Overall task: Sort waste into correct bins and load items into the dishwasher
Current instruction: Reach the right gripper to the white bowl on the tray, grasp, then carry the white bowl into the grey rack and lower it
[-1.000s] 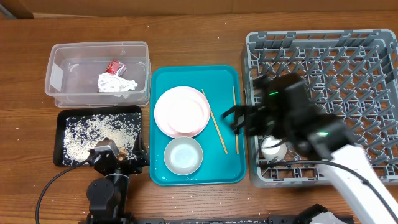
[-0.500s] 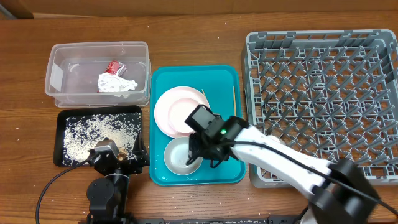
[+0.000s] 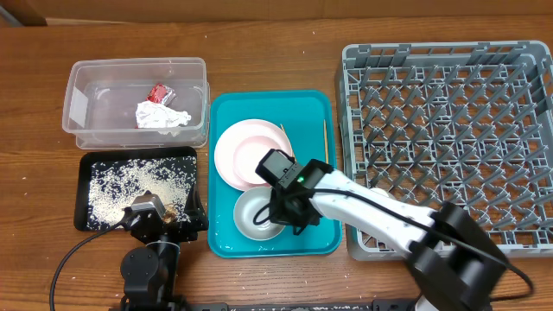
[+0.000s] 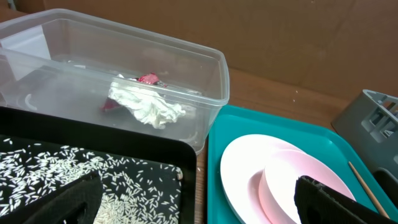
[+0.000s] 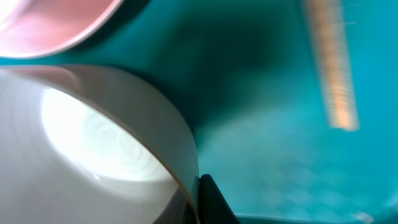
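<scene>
My right gripper (image 3: 281, 213) is down in the teal tray, shut on the right rim of the small round bowl (image 3: 251, 212). In the right wrist view a black finger (image 5: 210, 200) presses the outer wall of the bowl (image 5: 93, 143). Stacked white and pale-pink plates (image 3: 246, 154) lie just behind it. Two chopsticks (image 3: 301, 177) lie on the tray's right side. The clear tub (image 3: 86, 73) holds a red wrapper (image 3: 159, 92) and a white tissue (image 3: 162, 117). Rice (image 3: 130, 186) covers the black tray (image 3: 86, 164). My left gripper (image 4: 199, 208) hangs open over the black tray's near edge.
The grey dish rack (image 3: 449, 130) fills the right side, with my right arm lying across its near-left corner. The teal tray (image 3: 311, 108) sits between the rack and the two bins. Bare wooden table runs along the back.
My right arm swung from the dish rack over to the teal tray and its jaws closed on the bowl's rim. The left arm stayed put.
</scene>
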You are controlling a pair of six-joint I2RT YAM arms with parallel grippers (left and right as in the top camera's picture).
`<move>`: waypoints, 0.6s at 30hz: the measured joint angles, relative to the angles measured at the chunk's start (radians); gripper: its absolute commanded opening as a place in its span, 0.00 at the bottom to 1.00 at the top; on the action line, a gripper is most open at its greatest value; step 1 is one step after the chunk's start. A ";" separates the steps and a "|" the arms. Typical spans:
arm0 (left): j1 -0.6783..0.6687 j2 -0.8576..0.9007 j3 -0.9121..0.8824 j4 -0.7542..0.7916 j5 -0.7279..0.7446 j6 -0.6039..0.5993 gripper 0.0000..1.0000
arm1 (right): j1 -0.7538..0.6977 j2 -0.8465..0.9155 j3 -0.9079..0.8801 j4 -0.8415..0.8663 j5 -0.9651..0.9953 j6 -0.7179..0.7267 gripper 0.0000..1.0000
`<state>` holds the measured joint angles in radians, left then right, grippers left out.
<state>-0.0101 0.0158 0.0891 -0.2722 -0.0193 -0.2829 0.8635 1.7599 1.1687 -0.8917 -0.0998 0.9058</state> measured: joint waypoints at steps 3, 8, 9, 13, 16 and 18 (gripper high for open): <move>0.000 0.000 0.000 0.000 0.000 0.000 1.00 | 0.000 -0.131 0.000 -0.045 0.096 -0.010 0.04; 0.000 0.000 0.000 0.000 0.000 0.000 1.00 | -0.009 -0.401 0.017 -0.128 0.366 -0.029 0.04; 0.000 0.000 0.000 0.000 0.000 0.000 1.00 | -0.018 -0.447 0.019 -0.149 0.436 -0.031 0.04; 0.000 0.000 0.000 0.000 0.000 0.000 1.00 | -0.106 -0.581 0.024 -0.211 0.739 -0.037 0.04; 0.000 0.000 0.000 0.000 0.000 0.000 1.00 | -0.212 -0.601 0.024 -0.235 0.905 -0.039 0.04; 0.000 0.000 -0.001 0.000 0.000 0.000 1.00 | -0.316 -0.588 0.023 -0.239 0.976 -0.040 0.04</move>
<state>-0.0105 0.0158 0.0883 -0.2722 -0.0193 -0.2829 0.5476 1.1717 1.1919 -1.1305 0.8764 0.8654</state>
